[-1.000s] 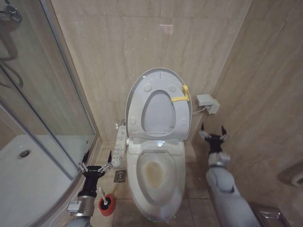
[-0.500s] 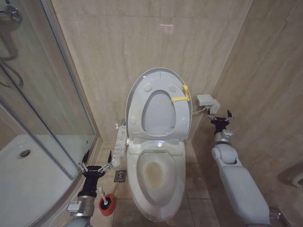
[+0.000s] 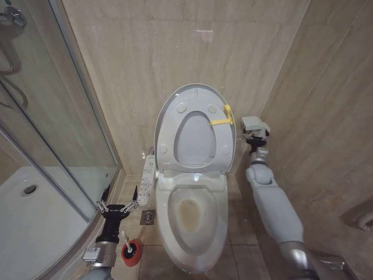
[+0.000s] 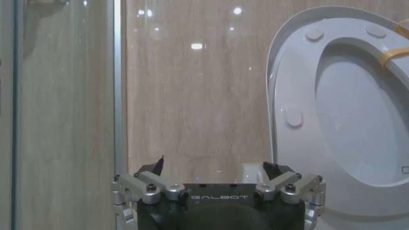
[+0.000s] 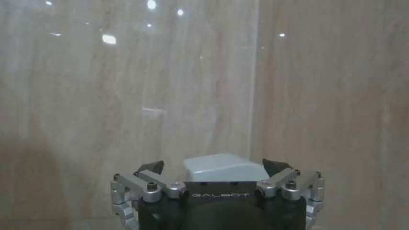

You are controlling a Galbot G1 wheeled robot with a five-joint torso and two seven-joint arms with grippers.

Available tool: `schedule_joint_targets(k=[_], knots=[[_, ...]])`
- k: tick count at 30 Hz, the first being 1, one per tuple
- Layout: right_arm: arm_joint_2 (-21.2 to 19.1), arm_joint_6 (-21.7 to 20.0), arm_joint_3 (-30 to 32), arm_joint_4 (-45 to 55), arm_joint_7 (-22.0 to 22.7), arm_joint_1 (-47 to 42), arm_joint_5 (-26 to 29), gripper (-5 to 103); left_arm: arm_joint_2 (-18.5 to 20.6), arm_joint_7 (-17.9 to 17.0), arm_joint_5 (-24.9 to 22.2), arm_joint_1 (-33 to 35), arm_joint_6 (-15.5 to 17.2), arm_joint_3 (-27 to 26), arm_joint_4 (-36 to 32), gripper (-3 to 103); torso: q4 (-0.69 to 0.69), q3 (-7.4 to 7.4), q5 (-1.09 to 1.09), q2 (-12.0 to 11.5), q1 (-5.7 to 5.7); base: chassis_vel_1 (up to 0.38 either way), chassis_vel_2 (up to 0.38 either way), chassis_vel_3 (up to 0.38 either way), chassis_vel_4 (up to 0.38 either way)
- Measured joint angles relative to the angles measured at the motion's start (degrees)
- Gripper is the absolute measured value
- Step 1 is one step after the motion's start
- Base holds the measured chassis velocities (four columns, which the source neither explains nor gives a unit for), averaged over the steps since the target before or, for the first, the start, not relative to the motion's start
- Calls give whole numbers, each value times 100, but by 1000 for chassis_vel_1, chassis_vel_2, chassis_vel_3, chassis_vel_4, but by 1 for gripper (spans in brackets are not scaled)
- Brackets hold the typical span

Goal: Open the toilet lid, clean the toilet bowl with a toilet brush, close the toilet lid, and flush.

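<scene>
The toilet lid (image 3: 196,92) stands up against the wall, and the ring seat (image 3: 173,125) with its yellow strap is raised against it. The toilet bowl (image 3: 192,230) lies uncovered, a yellowish-brown stain at its bottom. The toilet brush (image 3: 125,240) stands in a red cup on the floor left of the bowl. My left gripper (image 3: 119,196) hovers open just above and behind the brush, fingers (image 4: 151,167) spread and empty. My right gripper (image 3: 256,138) is raised open right of the lid, close under a small white box (image 5: 223,167) on the wall.
A long white control panel (image 3: 148,173) runs along the bowl's left side near a floor drain (image 3: 147,217). The curved glass shower door (image 3: 52,134) closes off the left. Tiled walls meet in a corner to the right of the toilet.
My right arm has stretched forward, carrying its gripper from beside the bowl to the white wall box. The left arm has stayed still.
</scene>
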Motion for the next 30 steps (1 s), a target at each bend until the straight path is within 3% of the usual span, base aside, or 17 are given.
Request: schedule_joint_targets(k=[5,19,25,30], knots=[[63,-70,-148,181,93,-89,84,100,0,0,0,-1,0,0,0,100,0,0,0,0,0,0,0,0,0],[-404,-335,-584,1461,223,-947,659,100,0,0,0,-1,0,0,0,100,0,-1,1,1,-1,0,0,0,0],[-514,-323,-631,1828,238,-1368,693,100,0,0,0,-2,0,0,0,100,-4,-1,0,1,-1,0,0,0,0],[-613,-213,-558,2144,224,-1892,680,100,0,0,0,-1,0,0,0,100,1,-1,1,1,-1,0,0,0,0]])
